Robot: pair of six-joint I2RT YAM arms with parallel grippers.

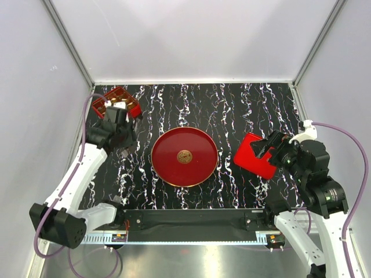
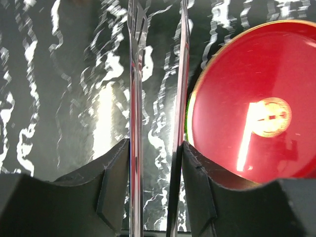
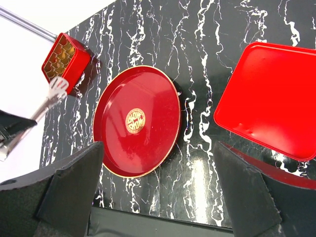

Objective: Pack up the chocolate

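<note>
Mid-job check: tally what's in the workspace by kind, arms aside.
Round red plate: 1
Red compartment box: 1
Red square lid: 1
Metal tongs: 1
Total: 4

Red plate [image 1: 168, 156] sits near a red lid [image 1: 252, 153].

Table: black marble-patterned tabletop with white veins [image 1: 232, 110], white walls around it.
Plate: round red plate with a gold rim [image 1: 168, 156], mid-table, with a round gold emblem at its centre.
Box: red rectangular box with gold compartments [image 1: 130, 103], far-left corner; contents too small to tell.
Left gripper [image 1: 120, 116]: at the box's near side.
Tongs: metal tongs [image 1: 119, 106], held in the left gripper.
Lid: flat red rectangular lid [image 1: 249, 153], right of the plate, apart from it, skewed.
Right gripper [image 1: 268, 147]: over the lid's right edge, fingers spread.
</note>
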